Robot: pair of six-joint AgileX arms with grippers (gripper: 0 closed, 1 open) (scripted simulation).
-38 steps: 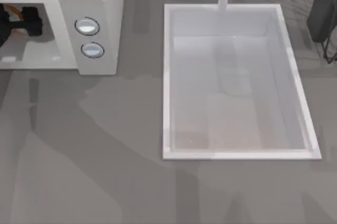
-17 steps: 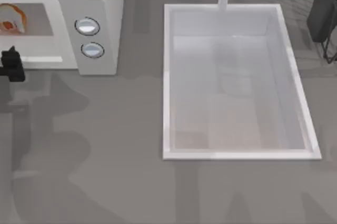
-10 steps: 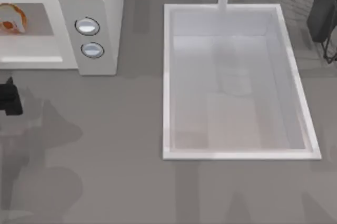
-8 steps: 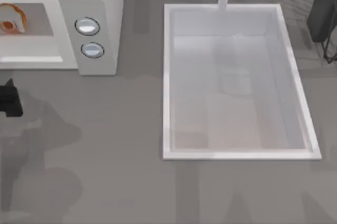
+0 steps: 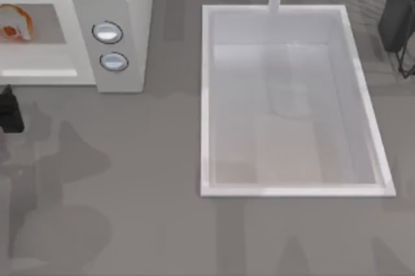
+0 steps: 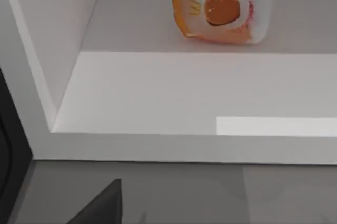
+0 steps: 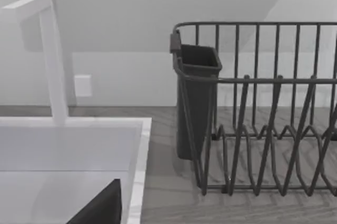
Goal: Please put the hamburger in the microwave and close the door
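Counter point(image 5: 162, 224), microwave point(image 5: 130, 30) at top-left, cavity open. Burger point(image 5: 14, 22) sits inside, on the cavity floor near the back; wrist view confirms point(image 6: 221, 8). Door not located. Left claw point(image 5: 10, 109) in front of the microwave, empty; finger state: cannot tell. Risk: a fast swing may jolt the burger, or the claw may slip off the handle. Right arm parked far right.

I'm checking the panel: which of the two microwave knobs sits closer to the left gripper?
The lower knob, the one nearer the front edge of the microwave, is closer to the left gripper at the table's left edge. The other knob sits farther back.
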